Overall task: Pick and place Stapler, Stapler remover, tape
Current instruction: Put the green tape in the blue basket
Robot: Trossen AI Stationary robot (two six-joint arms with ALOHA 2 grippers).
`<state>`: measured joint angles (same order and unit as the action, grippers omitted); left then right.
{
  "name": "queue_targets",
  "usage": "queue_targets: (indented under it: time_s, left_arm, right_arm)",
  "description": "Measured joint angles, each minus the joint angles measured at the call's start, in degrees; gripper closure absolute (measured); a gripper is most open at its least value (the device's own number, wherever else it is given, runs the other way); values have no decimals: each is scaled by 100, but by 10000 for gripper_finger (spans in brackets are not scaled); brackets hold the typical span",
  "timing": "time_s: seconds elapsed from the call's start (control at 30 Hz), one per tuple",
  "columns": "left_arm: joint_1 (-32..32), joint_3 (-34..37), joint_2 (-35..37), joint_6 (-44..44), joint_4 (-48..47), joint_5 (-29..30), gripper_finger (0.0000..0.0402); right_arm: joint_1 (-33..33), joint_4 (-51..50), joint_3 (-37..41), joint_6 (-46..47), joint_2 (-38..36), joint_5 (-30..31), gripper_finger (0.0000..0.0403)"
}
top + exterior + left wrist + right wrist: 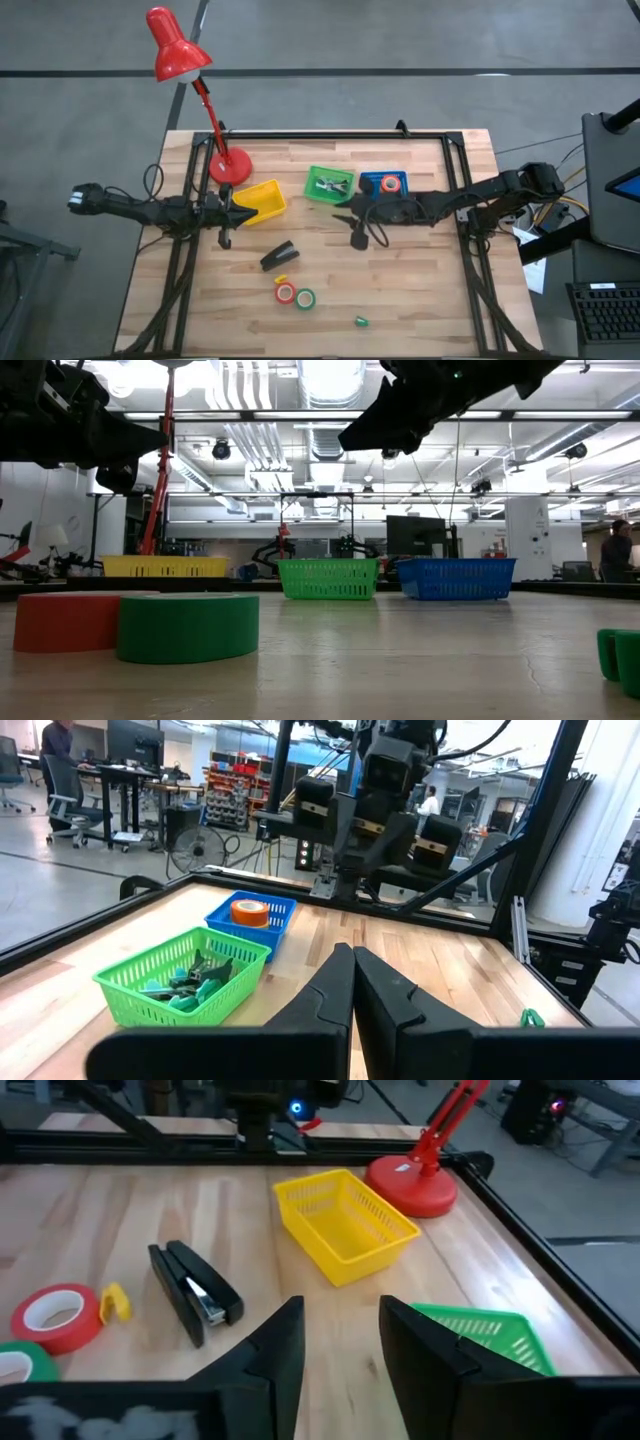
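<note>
The black stapler [279, 256] lies flat on the table near its middle and also shows in the right wrist view [195, 1292]. A red tape roll [286, 292] and a green tape roll [305, 298] lie flat side by side nearer the front edge, with a small yellow piece [282, 281] beside the red one. An orange tape roll [249, 911] sits in the blue basket [384, 184]. My left gripper [225, 238] is shut and empty above the table, left of the stapler. My right gripper [342, 1330] is open and empty above the table, right of the stapler.
A yellow basket [262, 200], a green basket [331, 185] holding small claw pieces [190, 982], and the blue basket stand in a row at the back. A red desk lamp [230, 165] stands at the back left. A tiny green lump [361, 321] lies near the front edge.
</note>
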<state>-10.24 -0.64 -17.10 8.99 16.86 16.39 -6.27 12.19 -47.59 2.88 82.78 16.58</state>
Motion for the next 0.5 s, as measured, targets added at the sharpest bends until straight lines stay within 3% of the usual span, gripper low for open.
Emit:
queue_targets:
  time_s: [0.27, 0.5]
  left_arm:
    - [0, 0, -1, 0, 0, 1, 392]
    - [-1, 2, 0, 0, -2, 2, 392]
  right_arm:
    - [-295, -199, 22, 373, 24, -489, 290]
    - [-742, -282, 175, 702, 29, -507, 300]
